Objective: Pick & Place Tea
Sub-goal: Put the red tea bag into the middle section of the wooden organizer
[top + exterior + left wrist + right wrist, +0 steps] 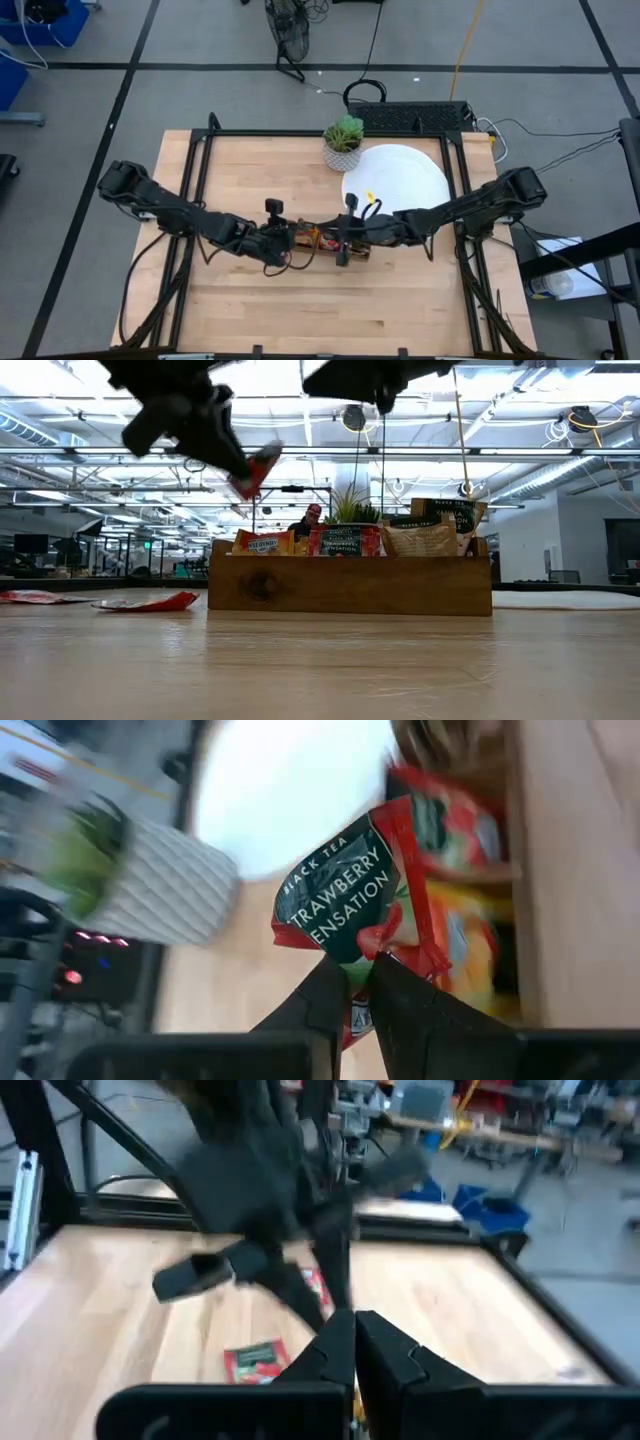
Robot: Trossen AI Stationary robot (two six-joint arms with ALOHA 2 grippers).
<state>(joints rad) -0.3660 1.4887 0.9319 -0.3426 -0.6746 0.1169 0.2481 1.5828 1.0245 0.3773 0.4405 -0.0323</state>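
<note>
**Q:** Two pincers over one tray. Which is carrying something?

**A:** My left pincer (365,965) is. It is clamping together on the lower corner of a red sachet (355,900), the one whose label is reading "Black Tea Strawberry Sensation". I am holding it in the air above the left end of the wooden tray (350,585), clear of the rim.

**Q:** And the other one?

**A:** My right pincer (352,1320) is hanging above the same tray with its fingers pressing together on nothing.

**Q:** Where is that tray sitting?

**A:** It is sitting about midway across the bench (250,310), between the side edges. Sachets are standing upright inside it: orange-yellow ones (262,543) at the left end, red ones (345,540) in the middle and pale ones with dark print (440,520) at the right end.

**Q:** Is any tea lying loose?

**A:** Two more red sachets (150,601) are lying flat on the bench, out beyond the tray's left end. The white disc (400,175) is resting toward the far right corner, and the potted plant (343,140) is standing at the disc's left rim, near the far edge.
</note>
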